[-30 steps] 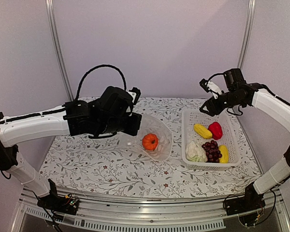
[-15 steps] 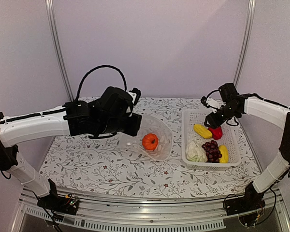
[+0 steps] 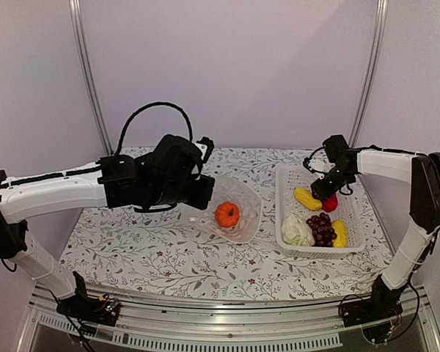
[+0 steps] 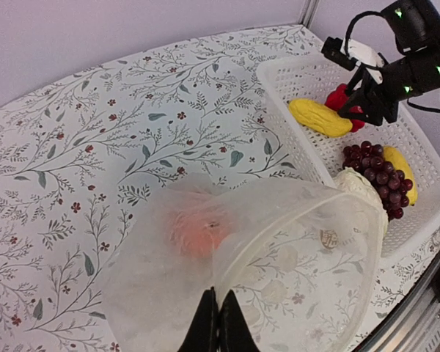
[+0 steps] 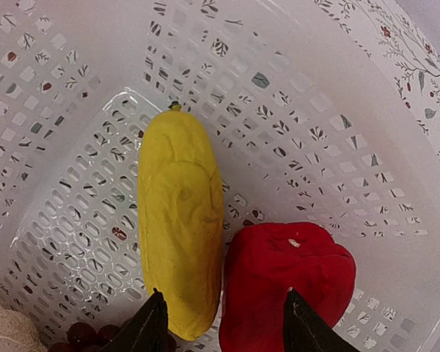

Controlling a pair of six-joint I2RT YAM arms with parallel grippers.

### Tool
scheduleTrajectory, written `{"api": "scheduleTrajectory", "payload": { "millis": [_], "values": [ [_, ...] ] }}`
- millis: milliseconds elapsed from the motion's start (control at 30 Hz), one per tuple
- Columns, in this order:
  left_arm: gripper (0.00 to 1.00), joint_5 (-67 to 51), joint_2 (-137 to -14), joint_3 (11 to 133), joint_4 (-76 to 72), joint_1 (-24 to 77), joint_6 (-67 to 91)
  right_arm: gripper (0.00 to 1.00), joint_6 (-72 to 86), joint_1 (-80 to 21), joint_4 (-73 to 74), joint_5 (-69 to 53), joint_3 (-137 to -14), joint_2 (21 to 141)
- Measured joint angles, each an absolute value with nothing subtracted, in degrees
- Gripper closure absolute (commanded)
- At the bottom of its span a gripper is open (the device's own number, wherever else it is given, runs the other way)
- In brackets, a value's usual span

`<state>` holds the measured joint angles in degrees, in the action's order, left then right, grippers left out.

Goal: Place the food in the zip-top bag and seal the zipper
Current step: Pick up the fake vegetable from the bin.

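Note:
The clear zip-top bag (image 3: 238, 209) lies mid-table with the orange pumpkin (image 3: 228, 215) inside; it shows blurred through the plastic in the left wrist view (image 4: 198, 229). My left gripper (image 4: 218, 323) is shut on the bag's mouth edge (image 4: 279, 213) and holds it up. My right gripper (image 5: 224, 319) is open, low inside the white basket (image 3: 352, 235), straddling the red pepper (image 5: 286, 290) and the end of a yellow piece (image 5: 180, 242). The grape bunch (image 3: 321, 229), cauliflower (image 3: 296, 231) and another yellow piece (image 3: 340, 233) lie in the basket's near half. The zipper cannot be made out.
The basket stands at the table's right side, its rim (image 4: 279, 121) close to the bag's open mouth. Floral tablecloth (image 3: 132, 249) covers the table. Metal frame posts (image 3: 88, 73) stand behind.
My right arm has swung down from above the basket's far corner into the basket, over the pepper and yellow piece. The left arm and bag have not moved.

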<state>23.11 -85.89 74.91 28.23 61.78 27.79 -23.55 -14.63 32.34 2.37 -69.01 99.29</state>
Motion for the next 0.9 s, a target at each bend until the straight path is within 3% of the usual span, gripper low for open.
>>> {"api": "scheduleTrajectory", "payload": {
  "millis": [267, 433, 900],
  "values": [
    [1.0, 22.9, -85.9, 74.5, 28.1, 61.8, 27.7, 0.47, -22.1, -14.2, 31.5, 5.3, -69.1, 99.7],
    [1.0, 22.7, -85.9, 74.1, 28.2, 61.8, 27.7, 0.38, -21.3, -13.5, 31.2, 6.9, -70.5, 100.6],
    [1.0, 21.6, -85.9, 74.1, 28.1, 61.7, 27.8, 0.34, -19.7, -11.2, 29.8, 8.4, -71.6, 103.5]
  ]
}}
